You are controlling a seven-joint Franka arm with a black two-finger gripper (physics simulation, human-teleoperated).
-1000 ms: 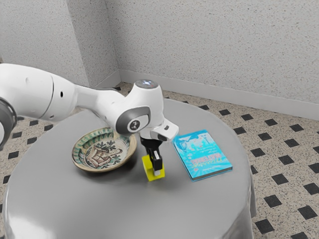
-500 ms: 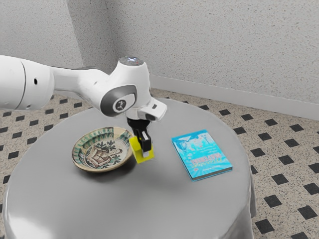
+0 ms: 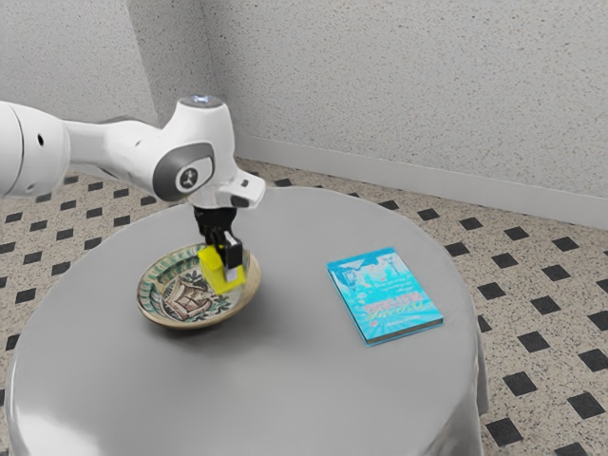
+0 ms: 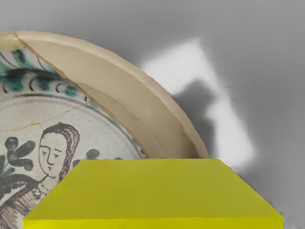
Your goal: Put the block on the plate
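The plate (image 3: 161,275) is a wide, shallow dish painted with a figure and leaves, green along its rim. Over it, toward the exterior view's right side of the plate, is the yellow block (image 3: 224,284), gripped in the tool (image 3: 228,265); whether it touches the plate I cannot tell. The block hides part of the plate's painting, and the wrist view cuts off both. The plate rests on a round, gray-covered bench (image 3: 304,389), well apart from a blue book (image 3: 388,293). Beyond are a speckled wall (image 3: 399,95) and dark-checked floor (image 3: 522,344).
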